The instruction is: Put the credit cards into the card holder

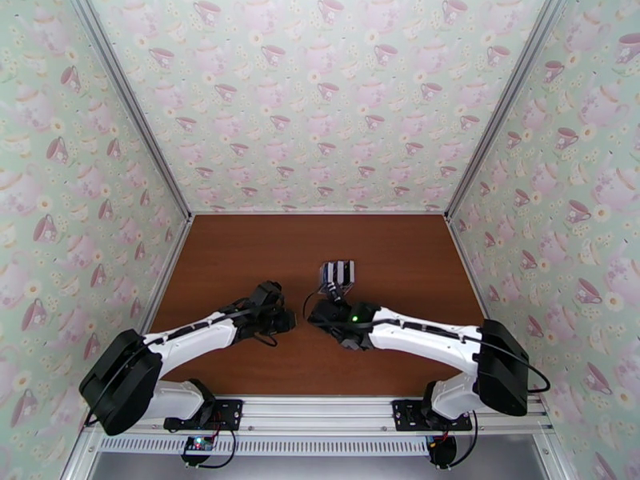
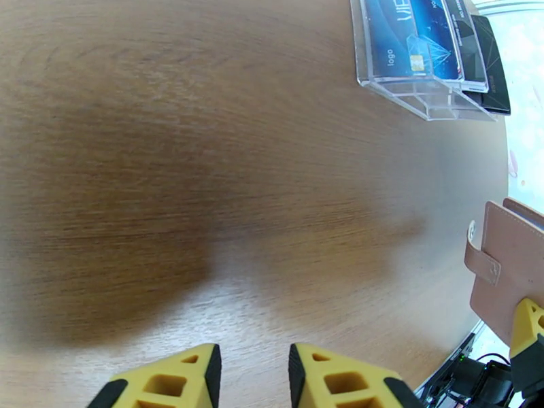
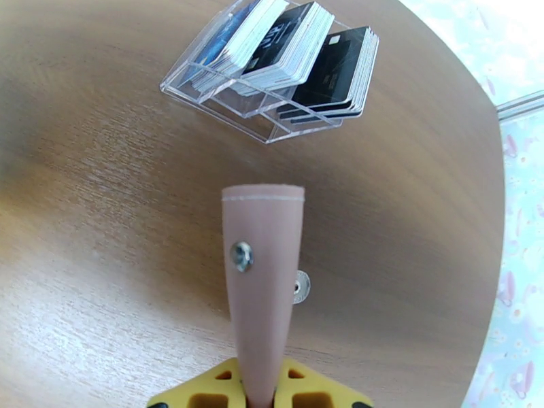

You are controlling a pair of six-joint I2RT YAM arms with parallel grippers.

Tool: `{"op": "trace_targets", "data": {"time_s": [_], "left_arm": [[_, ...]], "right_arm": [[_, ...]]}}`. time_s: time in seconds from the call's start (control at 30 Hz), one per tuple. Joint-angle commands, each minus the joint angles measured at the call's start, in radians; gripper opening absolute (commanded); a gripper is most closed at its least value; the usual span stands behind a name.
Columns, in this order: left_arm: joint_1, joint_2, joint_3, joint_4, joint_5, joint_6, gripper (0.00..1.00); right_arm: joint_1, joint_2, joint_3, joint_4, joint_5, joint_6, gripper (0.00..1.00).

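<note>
The dusty-pink card holder [image 3: 262, 294] stands edge-on between my right gripper's [image 3: 262, 392] yellow fingers, which are shut on its lower end, with its metal snap facing left. In the left wrist view the card holder [image 2: 510, 266] shows at the right edge, snap tab hanging loose. The credit cards [image 3: 285, 52] stand in blue, white and black stacks inside a clear slotted rack [image 3: 224, 96] just beyond the holder. My left gripper [image 2: 250, 379] hovers low over bare table to the left of the holder, its fingers apart and holding nothing. Seen from above, the left gripper [image 1: 282, 320] and right gripper [image 1: 322, 311] nearly face each other.
The clear rack [image 1: 338, 274] sits at mid-table, just beyond the right gripper. The brown wooden tabletop [image 1: 240, 258] is boxed in by teacup-patterned walls on the left, back and right. A metal rail [image 1: 320, 410] carrying both arm bases runs along the near edge.
</note>
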Motion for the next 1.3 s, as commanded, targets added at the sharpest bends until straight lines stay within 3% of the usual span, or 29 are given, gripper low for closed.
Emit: {"op": "trace_targets", "data": {"time_s": [0.0,0.4,0.67,0.93,1.03,1.27], "left_arm": [[0.001,0.001,-0.024,0.022,0.007,-0.014,0.34],[0.006,-0.018,-0.051,0.016,-0.004,-0.015,0.34],[0.011,-0.026,-0.062,0.021,-0.003,-0.015,0.34],[0.020,-0.044,-0.071,0.008,-0.007,-0.008,0.34],[0.024,-0.051,-0.075,0.005,-0.006,-0.007,0.34],[0.025,-0.056,-0.075,0.002,-0.002,-0.005,0.34]], "right_arm": [[0.035,0.056,0.053,-0.040,0.087,0.046,0.00],[0.131,0.250,0.138,-0.029,0.085,0.125,0.00],[0.147,0.307,0.151,0.048,-0.016,0.128,0.00],[0.156,0.339,0.153,0.095,-0.078,0.132,0.11],[0.156,0.336,0.149,0.115,-0.098,0.133,0.20],[0.156,0.338,0.145,0.150,-0.129,0.127,0.23]]}}
